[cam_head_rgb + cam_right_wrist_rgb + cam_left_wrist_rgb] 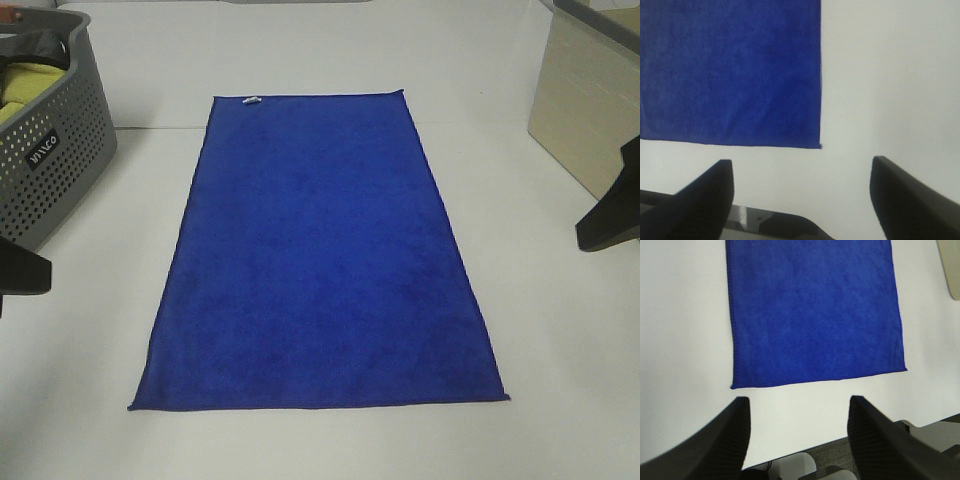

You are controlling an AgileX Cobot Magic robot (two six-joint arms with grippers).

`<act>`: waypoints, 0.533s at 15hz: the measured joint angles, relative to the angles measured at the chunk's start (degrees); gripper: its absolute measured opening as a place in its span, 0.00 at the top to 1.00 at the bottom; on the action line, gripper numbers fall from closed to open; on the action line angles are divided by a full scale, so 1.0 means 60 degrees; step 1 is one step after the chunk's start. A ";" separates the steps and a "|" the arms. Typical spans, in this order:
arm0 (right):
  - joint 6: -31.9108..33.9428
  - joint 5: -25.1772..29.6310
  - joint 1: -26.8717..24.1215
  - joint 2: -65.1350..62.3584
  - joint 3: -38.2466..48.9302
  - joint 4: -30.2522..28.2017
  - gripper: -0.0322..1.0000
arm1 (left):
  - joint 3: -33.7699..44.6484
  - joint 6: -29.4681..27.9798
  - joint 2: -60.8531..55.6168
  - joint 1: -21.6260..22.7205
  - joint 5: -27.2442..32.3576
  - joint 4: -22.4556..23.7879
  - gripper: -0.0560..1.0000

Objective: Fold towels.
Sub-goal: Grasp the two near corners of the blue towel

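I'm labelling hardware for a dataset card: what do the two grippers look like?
Both are matte black. The left gripper has two broad, wedge-shaped fingers tapering to blunt tips, with fine ribbing on their inner faces. The right gripper has the same black tapered fingers; ribbing is not discernible there. No logos, stickers or sleeves show.

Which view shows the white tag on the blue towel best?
Exterior high: only there the white tag shows, small, at the far left corner of the flat blue towel. Left wrist shows just the towel's near end with both corners; right wrist one near corner. No tag in either.
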 joint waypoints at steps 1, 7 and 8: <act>-0.0191 -0.0010 0.0000 0.0621 0.0000 0.0210 0.27 | 0.0000 0.0392 0.0621 0.0000 -0.0229 -0.0229 0.42; -0.0821 -0.1241 -0.0010 0.3161 0.0000 0.0907 0.27 | -0.0019 0.3686 0.4354 0.0000 -0.0955 -0.2779 0.42; -0.1079 -0.1423 -0.0010 0.3466 0.0000 0.1117 0.27 | -0.0019 0.4058 0.4708 0.0000 -0.0955 -0.3151 0.42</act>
